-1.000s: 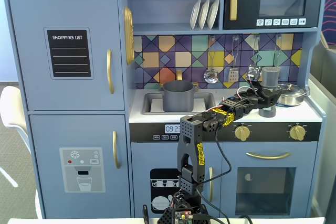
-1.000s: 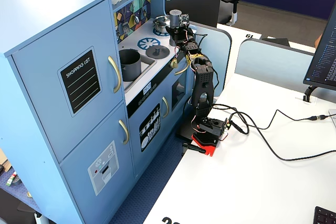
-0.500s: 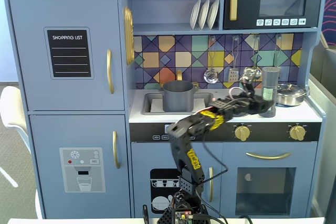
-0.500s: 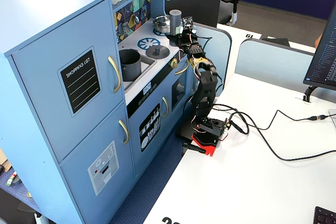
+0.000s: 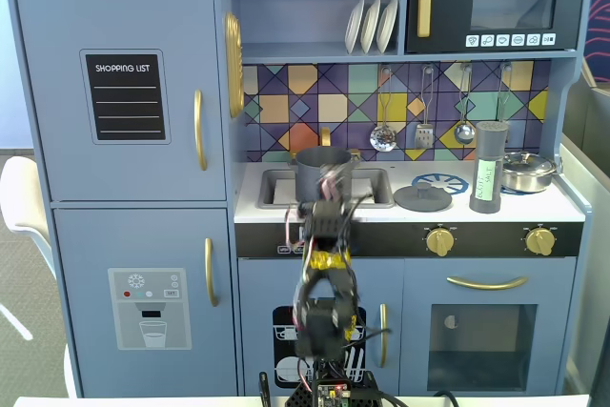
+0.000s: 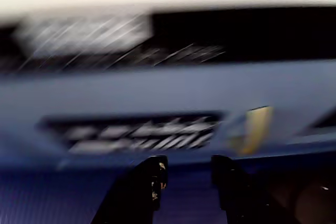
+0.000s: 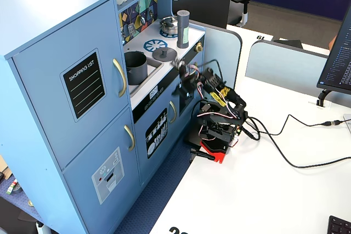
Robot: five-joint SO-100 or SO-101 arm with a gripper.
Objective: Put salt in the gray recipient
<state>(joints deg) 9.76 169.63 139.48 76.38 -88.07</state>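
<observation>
While the toy kitchen (image 5: 124,92) fills a fixed view, one dark gray pot (image 5: 323,173) sits in the sink on the left of the counter, with one flat round lid (image 5: 422,198) to its right. Further right, the one salt shaker (image 5: 486,168) stands upright on the stovetop, touching nothing, and one shiny steel pot (image 5: 528,171) sits at the far right. Three white plates (image 5: 372,23) stand on the shelf above. The arm is folded low in front of the cabinet, blurred. In the wrist view the gripper (image 6: 186,171) shows two dark fingers (image 6: 148,182) spread slightly apart with nothing between them.
</observation>
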